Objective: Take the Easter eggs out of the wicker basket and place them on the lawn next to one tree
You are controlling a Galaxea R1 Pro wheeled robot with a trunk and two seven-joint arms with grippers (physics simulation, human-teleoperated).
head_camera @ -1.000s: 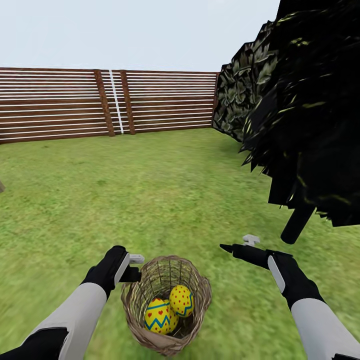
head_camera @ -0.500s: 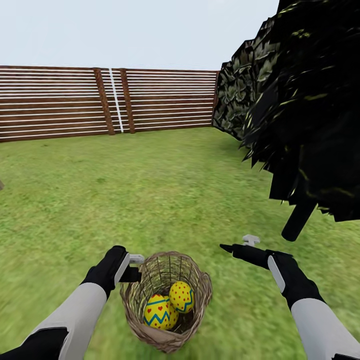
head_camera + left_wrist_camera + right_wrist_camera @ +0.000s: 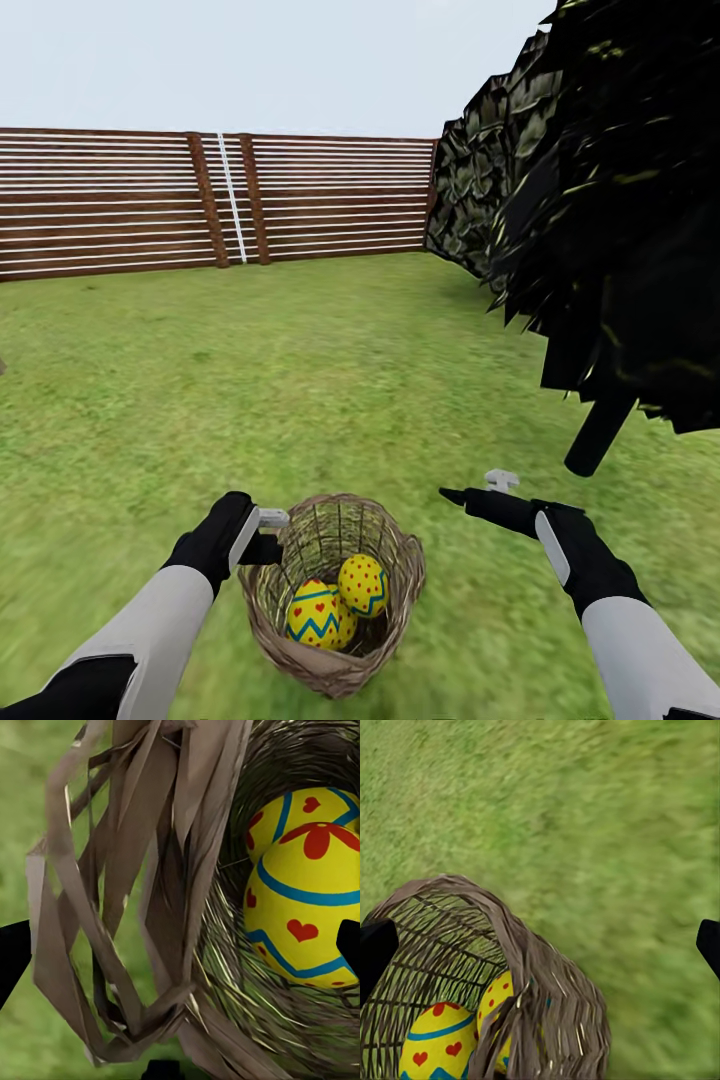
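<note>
- Wicker basket (image 3: 335, 592): brown open weave, bucket-shaped, on the lawn (image 3: 330, 380) between the two arms, nearer the left one. Its rim looks tilted, the near wall lower than the far wall. Taken as landmark for all entries below.
- Easter eggs, inside the basket: three can be told apart in the head view. One with blue zigzag bands (image 3: 318, 614) lies toward the basket's near side; one yellow with red dots and a blue edge band (image 3: 363, 585) rests against it, toward the far right of the interior. A third yellow egg shows partly, beneath and between the other two.
- Left tool (image 3: 268, 532): at the basket's left rim, black fingertips set wide, one outside the weave and one over the interior in the left wrist view. Whether it grips the rim I cannot tell.
- Right tool (image 3: 478, 492): to the right of the basket, well apart from it, above the grass; its fingertips stand wide apart in the right wrist view and nothing is between them.
- Dark tree (image 3: 620, 200): black, cone-shaped foliage on a thin dark stem (image 3: 600, 432), beyond the basket to the right.
- Fence (image 3: 210, 205): brown horizontal slats, far behind the basket across the lawn.
</note>
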